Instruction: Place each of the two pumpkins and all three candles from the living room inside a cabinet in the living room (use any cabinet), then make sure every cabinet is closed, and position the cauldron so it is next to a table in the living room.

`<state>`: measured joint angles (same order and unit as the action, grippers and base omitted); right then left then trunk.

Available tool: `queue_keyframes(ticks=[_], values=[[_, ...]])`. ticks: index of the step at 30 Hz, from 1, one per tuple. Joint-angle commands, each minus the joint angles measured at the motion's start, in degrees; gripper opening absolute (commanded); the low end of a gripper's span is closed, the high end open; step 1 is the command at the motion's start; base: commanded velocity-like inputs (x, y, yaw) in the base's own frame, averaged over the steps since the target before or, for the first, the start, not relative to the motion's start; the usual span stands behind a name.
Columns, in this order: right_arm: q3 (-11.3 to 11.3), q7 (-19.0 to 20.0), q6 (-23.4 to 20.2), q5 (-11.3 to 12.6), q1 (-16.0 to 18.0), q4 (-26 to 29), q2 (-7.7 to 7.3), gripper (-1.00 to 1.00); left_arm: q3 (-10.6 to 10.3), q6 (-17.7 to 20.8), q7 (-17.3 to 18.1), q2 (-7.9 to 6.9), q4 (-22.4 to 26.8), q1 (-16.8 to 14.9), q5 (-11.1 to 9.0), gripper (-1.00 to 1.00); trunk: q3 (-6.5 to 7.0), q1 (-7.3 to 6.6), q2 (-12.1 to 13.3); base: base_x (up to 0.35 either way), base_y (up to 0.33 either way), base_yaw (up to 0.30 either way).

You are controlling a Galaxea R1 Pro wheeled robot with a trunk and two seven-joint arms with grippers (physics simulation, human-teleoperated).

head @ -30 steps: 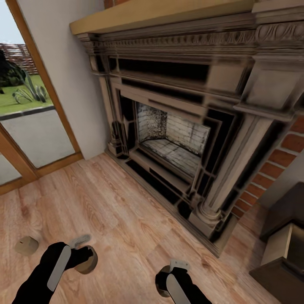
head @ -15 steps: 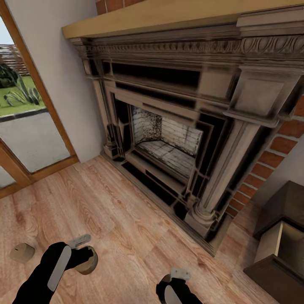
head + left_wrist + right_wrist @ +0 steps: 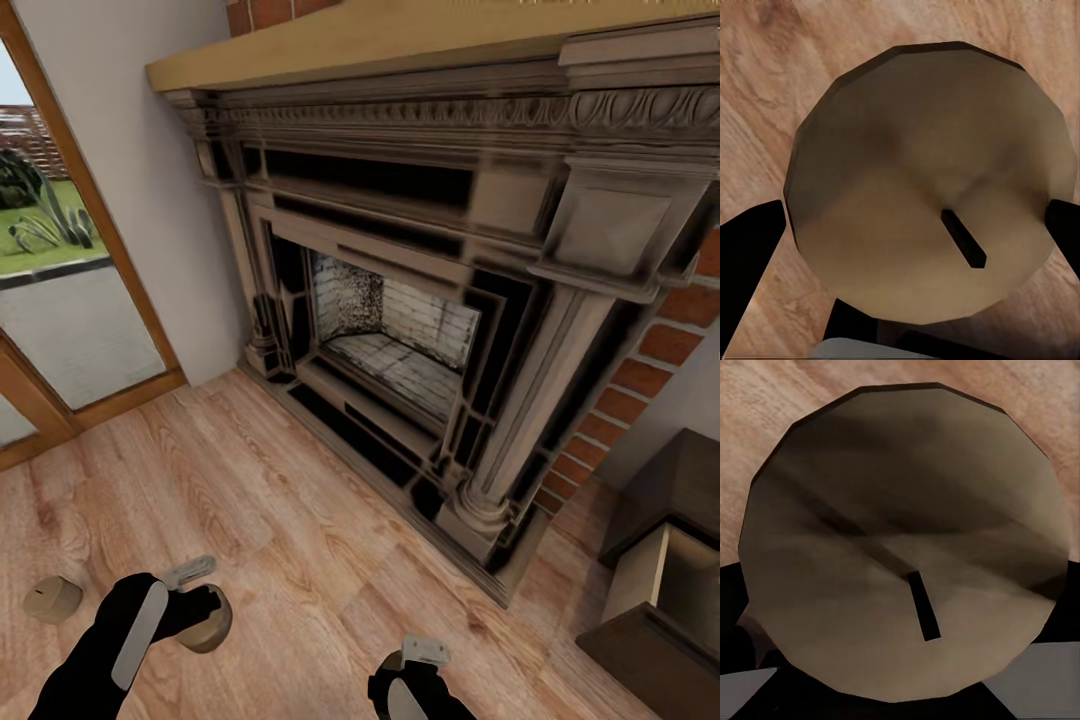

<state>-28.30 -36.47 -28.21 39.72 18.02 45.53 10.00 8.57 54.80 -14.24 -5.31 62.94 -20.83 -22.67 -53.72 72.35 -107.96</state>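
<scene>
1. The left tool (image 3: 200,608) is clamped on a squat olive-tan candle with a dark wick (image 3: 930,180); its black fingers (image 3: 750,255) press the wax from either side, above the light wood plank floor (image 3: 300,520).
2. The right tool (image 3: 405,668) carries a second squat olive-brown candle (image 3: 907,547), and the dark fingers hug its sides, so I judge it clamped too, though the contact itself is hard to see.
3. A third stubby tan candle (image 3: 52,598) lies on the floor near the glass door (image 3: 70,320), just beside the left arm.
4. The dark-brown wooden cabinet with a pale beige inside (image 3: 670,580) stands open beside the carved brick fireplace (image 3: 420,300).
5. To do this well, carry both candles level to that open compartment, lower each fully inside before releasing, and keep the grip firm while the base turns.
6. The loose candle needs a return trip.
</scene>
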Motion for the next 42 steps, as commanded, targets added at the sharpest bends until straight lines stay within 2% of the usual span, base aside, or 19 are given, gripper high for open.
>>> queue_keyframes(ticks=[1, 5, 14, 24, 34, 42], values=[[0.0, 0.0, 0.0, 0.0, 0.0, 0.0, 0.0, -1.0, 0.1, 0.0, 0.0, -0.07, 0.0, 0.0, -0.2, -1.0, 0.18, -0.23, 0.4, -0.044, 0.0, -0.127], [0.1, 0.3, -0.1, 0.1, 0.0, 0.0, 0.0, -1.0, 0.4, 0.2, 0.0, -0.33, 0.0, 0.0, -0.4, -1.0, 0.96, -1.1, 2.0, -0.209, 0.0, -0.222], [0.2, 2.6, -0.1, 0.1, 0.0, 0.0, 0.0, -1.0, 0.4, 0.4, 0.0, -0.23, 0.2, 0.0, -0.4, -1.0, 1.2, -1.1, 2.0, -0.063, 0.0, -0.274], [0.4, 2.6, -0.2, 0.1, 0.0, 0.0, 0.0, -1.0, -0.1, 0.5, 0.0, -0.23, 0.1, 0.0, 0.0, -1.0, 3.28, -3.3, 6.0, -0.001, 0.0, -0.279], [1.7, 2.7, -0.2, 0.0, 0.0, 0.0, 0.0, -1.0, -0.3, 0.4, -0.1, 0.02, 0.1, 0.0, 0.0, -1.0, 5.36, -5.5, 10.0, -0.09, 0.0, -0.279], [4.7, 2.8, -0.2, 0.1, 0.0, 0.0, 0.0, -1.0, -0.3, 0.3, -0.1, 0.12, 0.0, 0.0, 0.0, -1.0, 7.03, -7.25, 13.2, -0.001, 0.0, -0.279]])
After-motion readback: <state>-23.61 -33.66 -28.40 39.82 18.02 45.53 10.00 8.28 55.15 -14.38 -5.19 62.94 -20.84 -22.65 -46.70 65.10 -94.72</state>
